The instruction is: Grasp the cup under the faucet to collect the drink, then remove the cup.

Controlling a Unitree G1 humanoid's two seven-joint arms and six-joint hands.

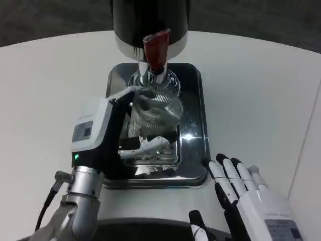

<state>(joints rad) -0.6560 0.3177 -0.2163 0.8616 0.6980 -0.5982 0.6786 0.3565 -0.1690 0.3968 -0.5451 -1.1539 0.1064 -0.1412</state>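
Observation:
My left hand (103,135) grips a clear ribbed glass cup (155,113) from its left side and holds it over the shiny metal drip tray (193,130). The cup's rim lies right under the chrome faucet (150,75), whose red tap lever (155,47) sticks out from the black dispenser body (150,20). I cannot tell whether any drink is in the cup. My right hand (246,193) hovers at the front right, fingers spread flat and holding nothing, just off the tray's front right corner.
The dispenser and its tray stand in the middle of the round white table (261,90). Bare table surface stretches left and right of the tray. A dark floor lies beyond the table's far edge.

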